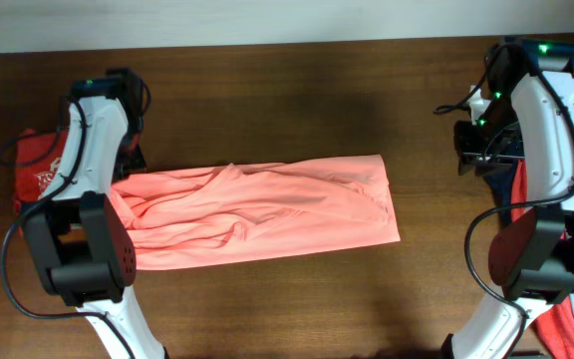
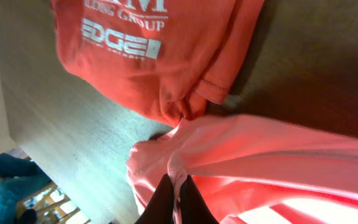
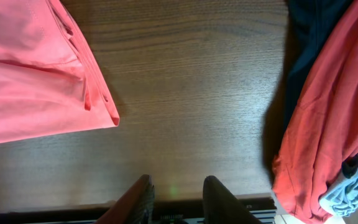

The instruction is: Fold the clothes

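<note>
The salmon shirt (image 1: 257, 211) lies lengthwise across the table's middle. The left hand (image 2: 178, 190) pinches its end near the left edge; the right hand (image 3: 178, 193) hangs spread, empty. So thin a pinch may slip, or drag the lettered red shirt (image 2: 154, 56) touching it.

The table (image 1: 267, 110) was dark brown wood with a fine grain and a soft sheen where light fell. Beyond its far edge ran a pale strip (image 1: 217, 25), wall or floor. Off its left edge, something blue (image 2: 5, 180) showed, blurred.
</note>
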`<action>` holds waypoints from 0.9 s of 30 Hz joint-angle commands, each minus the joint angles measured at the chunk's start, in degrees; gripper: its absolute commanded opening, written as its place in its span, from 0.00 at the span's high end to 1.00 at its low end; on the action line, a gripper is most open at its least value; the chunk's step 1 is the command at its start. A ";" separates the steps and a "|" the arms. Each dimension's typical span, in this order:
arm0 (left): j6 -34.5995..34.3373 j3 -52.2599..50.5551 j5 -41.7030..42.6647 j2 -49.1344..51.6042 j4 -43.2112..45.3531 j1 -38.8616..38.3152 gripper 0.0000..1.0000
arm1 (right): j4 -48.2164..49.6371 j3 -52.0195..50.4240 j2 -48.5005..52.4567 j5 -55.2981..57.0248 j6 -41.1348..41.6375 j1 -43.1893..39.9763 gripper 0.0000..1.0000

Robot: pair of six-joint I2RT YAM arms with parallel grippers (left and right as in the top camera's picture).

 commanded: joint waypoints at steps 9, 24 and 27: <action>-0.02 -5.07 -3.98 -1.09 -1.25 0.20 0.96 | -0.26 0.81 -1.31 0.09 0.70 -0.37 0.68; -0.02 -6.67 0.04 -1.09 -7.41 0.48 0.59 | -0.26 0.81 -1.31 0.09 0.70 -0.37 0.68; -0.04 -7.28 0.11 -1.09 -7.08 0.46 0.53 | -0.28 0.81 -1.31 0.07 0.70 -0.37 0.68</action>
